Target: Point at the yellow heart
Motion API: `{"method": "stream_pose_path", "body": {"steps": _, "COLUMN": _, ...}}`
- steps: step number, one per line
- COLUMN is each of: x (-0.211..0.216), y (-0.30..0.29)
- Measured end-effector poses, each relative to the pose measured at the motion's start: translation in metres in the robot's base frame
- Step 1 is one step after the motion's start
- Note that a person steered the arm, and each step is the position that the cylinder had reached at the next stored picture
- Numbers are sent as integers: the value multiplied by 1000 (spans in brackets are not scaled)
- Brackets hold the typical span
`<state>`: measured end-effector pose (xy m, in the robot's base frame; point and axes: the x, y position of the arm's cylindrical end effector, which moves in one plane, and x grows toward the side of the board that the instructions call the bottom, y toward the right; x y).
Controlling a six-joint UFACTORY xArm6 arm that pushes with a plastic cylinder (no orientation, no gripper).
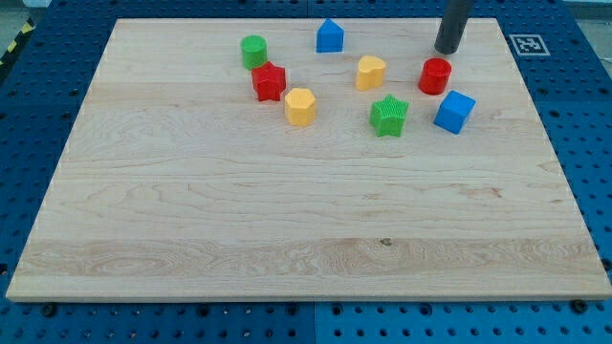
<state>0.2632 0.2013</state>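
Observation:
The yellow heart (pixel 370 72) lies on the wooden board (pixel 287 201) near the view's top, right of centre. My tip (pixel 447 50) comes down from the view's top edge and rests on the board to the upper right of the heart, apart from it. The tip stands just above the red cylinder (pixel 434 75), which sits between it and the blue cube (pixel 454 112).
A blue house-shaped block (pixel 330 36) is at the top centre. A green cylinder (pixel 253 51), a red star-like block (pixel 269 82) and a yellow hexagon (pixel 300 106) sit to the heart's left. A green star (pixel 388 116) lies below the heart.

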Motion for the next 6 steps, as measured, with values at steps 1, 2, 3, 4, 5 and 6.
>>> {"method": "stream_pose_path", "body": {"steps": 1, "x": -1, "y": 0}}
{"method": "stream_pose_path", "body": {"steps": 2, "x": -1, "y": 0}}
{"method": "stream_pose_path", "body": {"steps": 3, "x": -1, "y": 3}}
{"method": "stream_pose_path", "body": {"steps": 4, "x": -1, "y": 4}}
{"method": "stream_pose_path", "body": {"steps": 5, "x": -1, "y": 4}}
{"method": "stream_pose_path", "body": {"steps": 6, "x": -1, "y": 6}}
